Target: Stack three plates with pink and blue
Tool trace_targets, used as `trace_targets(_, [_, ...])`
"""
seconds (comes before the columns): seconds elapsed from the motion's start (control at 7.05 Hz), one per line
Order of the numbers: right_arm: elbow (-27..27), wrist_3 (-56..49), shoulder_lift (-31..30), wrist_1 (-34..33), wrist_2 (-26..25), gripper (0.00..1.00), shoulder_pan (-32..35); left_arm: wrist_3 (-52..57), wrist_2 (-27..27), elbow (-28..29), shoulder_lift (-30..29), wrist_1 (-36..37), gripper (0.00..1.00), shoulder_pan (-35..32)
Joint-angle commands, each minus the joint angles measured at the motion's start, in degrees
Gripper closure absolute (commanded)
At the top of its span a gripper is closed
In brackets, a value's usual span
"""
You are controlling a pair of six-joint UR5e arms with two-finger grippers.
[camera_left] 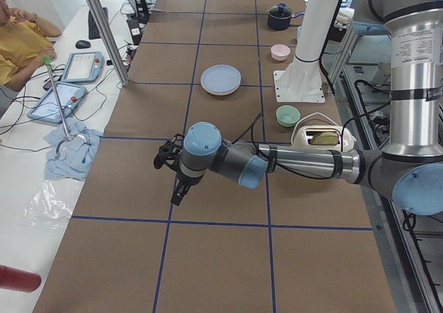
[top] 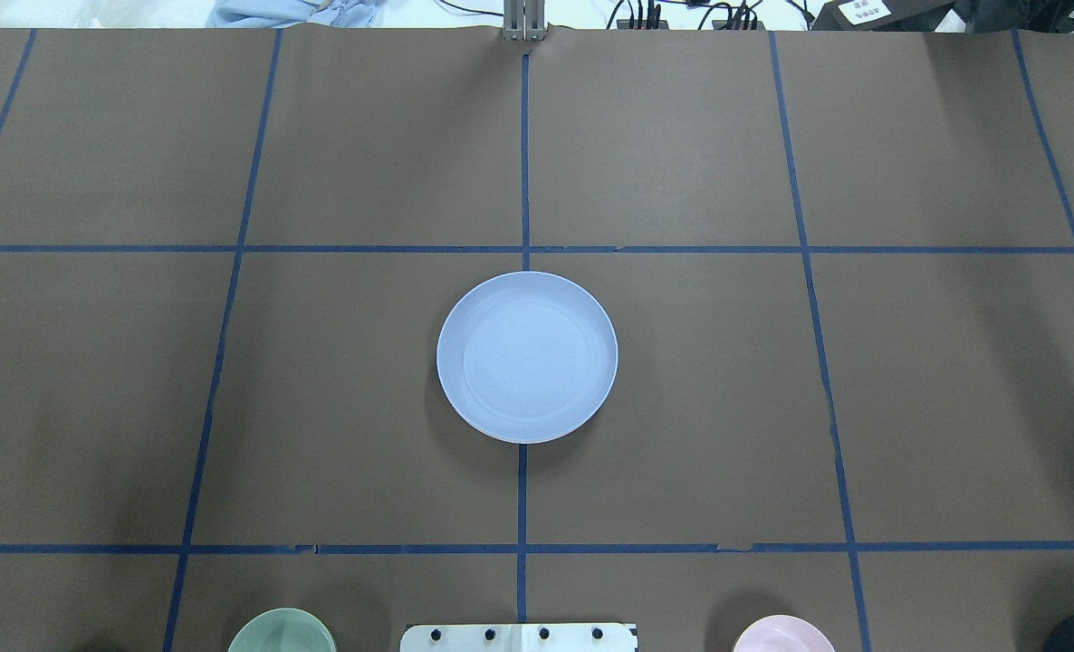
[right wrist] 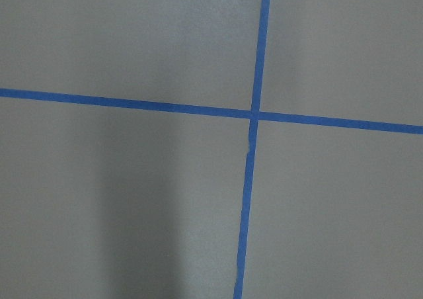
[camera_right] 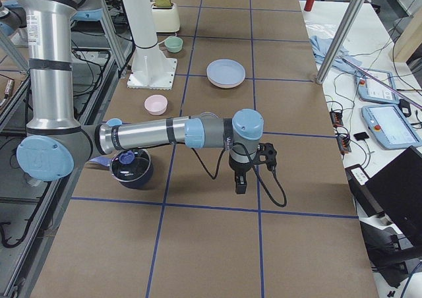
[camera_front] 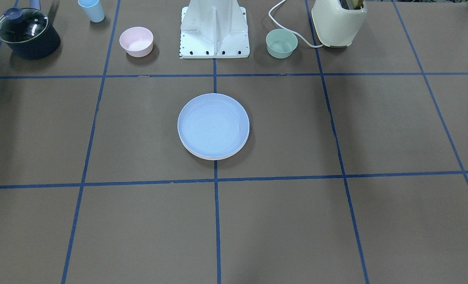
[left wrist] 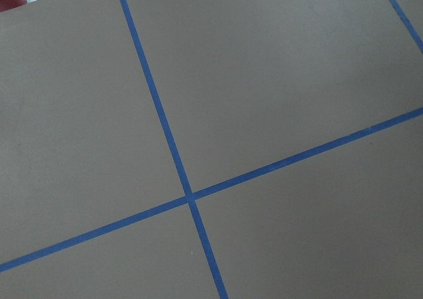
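Left gripper [camera_left: 178, 190]: you see it only in the left side view, hanging high over the table [camera_front: 376, 126] by a tape crossing, well apart from the plates. Its fingers are parted.

Right gripper [camera_right: 241, 181]: same case. It shows only in the right side view, pointing down, and its fingers are parted. Both wrist cameras give you mostly brown table cover and blue tape.

Blue plate [camera_front: 213, 125]: top of the stack at the table's centre, sitting across the middle tape line.
- Lower plates [camera_front: 214, 157]: only thin pale rims peek out on your side in the front-facing view.
- The right side view shows a pinkish rim under the blue.
- How many lie below, and the colour of each, is hard to make out.
- From overhead the blue plate hides everything under it.

Pink bowl [camera_front: 136, 41] and green bowl [camera_front: 281, 43] flank the robot base [camera_front: 214, 29]. Both bowls are cut off at the overhead view's bottom edge.

Toaster [camera_front: 338, 21] stands beside the green bowl, its top cropped. The lidded pot [camera_front: 27, 33] and blue cup [camera_front: 92, 10] lie beyond the pink bowl.
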Motion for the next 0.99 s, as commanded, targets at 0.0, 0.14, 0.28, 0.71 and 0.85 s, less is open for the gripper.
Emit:
trace_targets(0.0, [0.3, 0.3, 0.0, 0.1, 0.5, 0.00, -0.1, -0.7, 0.0, -0.5, -0.2, 0.0, 0.01, 0.0])
trace_targets(0.14, [0.2, 0.5, 0.0, 0.1, 0.5, 0.00, -0.2, -0.8, 0.1, -1.2, -0.1, 0.0, 0.01, 0.0])
trace_targets(0.28, [0.3, 0.2, -0.2, 0.1, 0.7, 0.00, -0.1, -2.4, 0.5, -0.5, -0.1, 0.0, 0.01, 0.0])
trace_targets(0.71, [1.0, 0.9, -1.4, 0.0, 2.1, 0.00, -0.1, -5.1, 0.5, -5.6, 0.2, 0.4, 0.01, 0.2])
trace_targets(0.85, [1.1, 0.9, -1.0, 0.1, 1.4, 0.00, -0.2, -5.2, 0.6, -5.5, 0.2, 0.3, 0.01, 0.4])
